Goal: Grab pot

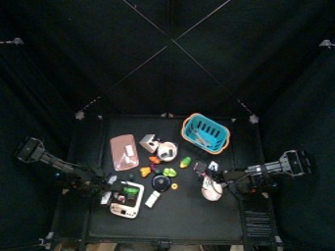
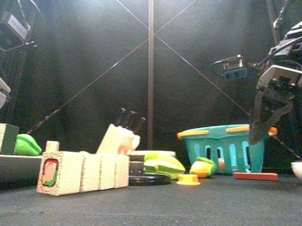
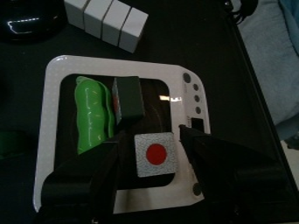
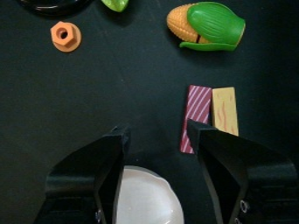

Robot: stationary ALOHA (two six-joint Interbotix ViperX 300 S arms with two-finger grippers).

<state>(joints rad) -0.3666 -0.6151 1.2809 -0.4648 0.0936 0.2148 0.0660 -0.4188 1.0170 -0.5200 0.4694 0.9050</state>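
1. Pot (image 1: 213, 189), small, round and silvery-white, seen from above near the table's front-right corner, directly at the tip of the right gripper (image 1: 217, 178). Not yet lifted, judging by its place on the black table (image 1: 92, 147). Left gripper (image 1: 110, 189) over the white toy tray (image 1: 124, 202) at the front-left. Teal oval plastic basket (image 1: 206, 131) well apart, toward the back right.

2. From the front: only the pot's pale rim (image 2: 296, 170) showing at the right edge, resting on the tabletop. Right gripper (image 2: 260, 124) hanging above and just beside it. Black curtains (image 2: 151, 53) behind and at the sides; no room visible beyond them.

3. Left wrist: left gripper (image 3: 156, 162) parted moderately, empty, poised above the white tray (image 3: 59, 114), which carries a green pod-like toy (image 3: 89, 114) and a dark block.

4. Right wrist: right gripper (image 4: 160, 171) spread wide, above and beside the white pot (image 4: 142, 197), which sits clear of the jaws. Grasp therefore judged not yet lined up; closing and lifting left to do. Nearby on the matt black surface: yellow-and-green toy corn (image 4: 208, 24), orange hexagonal nut (image 4: 66, 36), striped flat card (image 4: 209, 117).
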